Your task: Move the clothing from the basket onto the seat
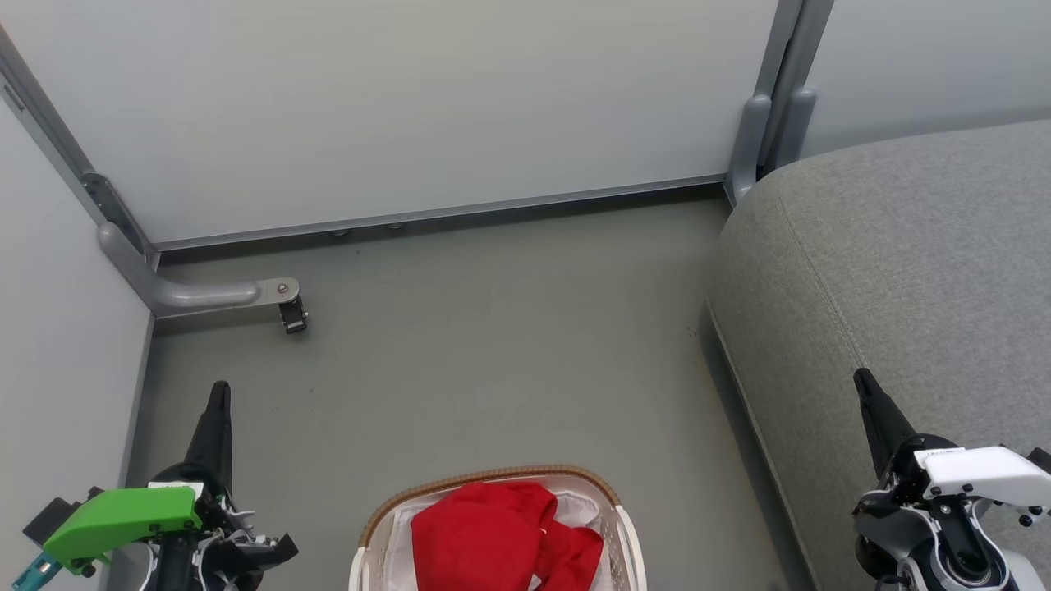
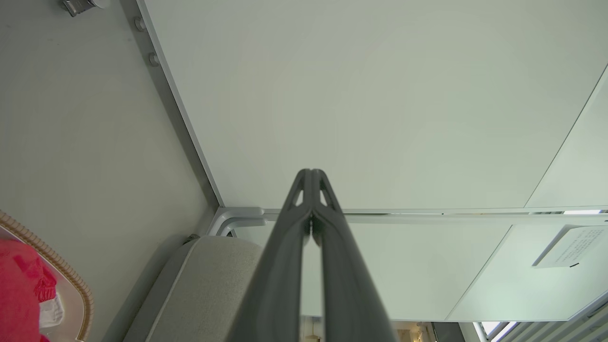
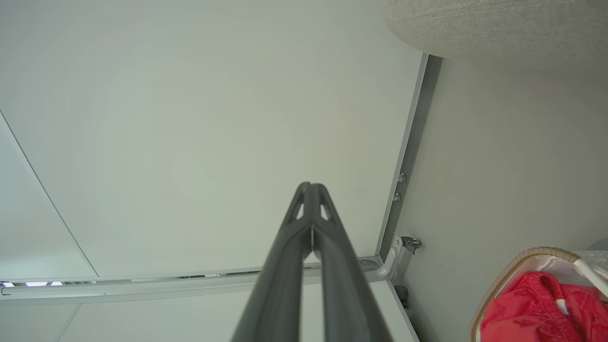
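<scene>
The bright red clothing (image 1: 501, 538) lies bunched in the white basket (image 1: 620, 525) with a brown woven rim, on the floor at the bottom middle of the head view. The grey seat (image 1: 903, 271) fills the right side. My left gripper (image 1: 219, 390) stands shut at the lower left, apart from the basket, with nothing in it. Shut and empty too, my right gripper (image 1: 862, 379) hovers over the seat's front edge. The left wrist view catches the clothing (image 2: 19, 294), the basket's rim (image 2: 71, 280) and the seat (image 2: 209, 280); the right wrist view has clothing (image 3: 532, 308) and the basket's rim (image 3: 503, 275).
Pale partition panels (image 1: 410, 107) close off the back and left. A grey metal foot with a black caster (image 1: 291, 316) juts onto the grey floor (image 1: 493, 345) at the left. A white sheet (image 1: 575, 509) lies under the clothing in the basket.
</scene>
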`<state>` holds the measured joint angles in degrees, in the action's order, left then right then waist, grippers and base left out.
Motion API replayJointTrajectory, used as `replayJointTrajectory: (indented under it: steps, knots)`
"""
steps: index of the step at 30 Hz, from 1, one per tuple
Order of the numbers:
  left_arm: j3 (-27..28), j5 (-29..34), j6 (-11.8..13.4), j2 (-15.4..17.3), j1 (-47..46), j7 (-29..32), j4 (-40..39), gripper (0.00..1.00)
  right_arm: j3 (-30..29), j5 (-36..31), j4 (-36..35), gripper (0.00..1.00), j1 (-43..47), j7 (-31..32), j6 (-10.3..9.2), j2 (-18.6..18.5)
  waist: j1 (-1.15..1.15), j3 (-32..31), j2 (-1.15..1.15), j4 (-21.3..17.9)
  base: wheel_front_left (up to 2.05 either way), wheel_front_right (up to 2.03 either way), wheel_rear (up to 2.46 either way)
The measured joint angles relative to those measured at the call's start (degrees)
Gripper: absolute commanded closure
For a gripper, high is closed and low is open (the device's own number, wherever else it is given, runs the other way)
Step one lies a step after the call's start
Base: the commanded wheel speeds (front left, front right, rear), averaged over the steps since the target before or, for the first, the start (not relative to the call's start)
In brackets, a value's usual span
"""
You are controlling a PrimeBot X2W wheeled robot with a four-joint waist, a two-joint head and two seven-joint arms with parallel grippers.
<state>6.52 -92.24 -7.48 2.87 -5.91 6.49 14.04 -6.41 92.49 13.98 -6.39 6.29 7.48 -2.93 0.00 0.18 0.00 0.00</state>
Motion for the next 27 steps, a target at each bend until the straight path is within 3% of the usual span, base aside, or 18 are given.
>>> replayJointTrajectory:
  steps: [27]
  knots:
    - [0.0,0.0,0.0,0.0,0.0,0.0,0.0,1.00,-0.1,-0.2,0.0,1.00,0.0,0.0,0.00,0.1,0.00,0.0,0.00,0.0,0.00,0.00,0.00]
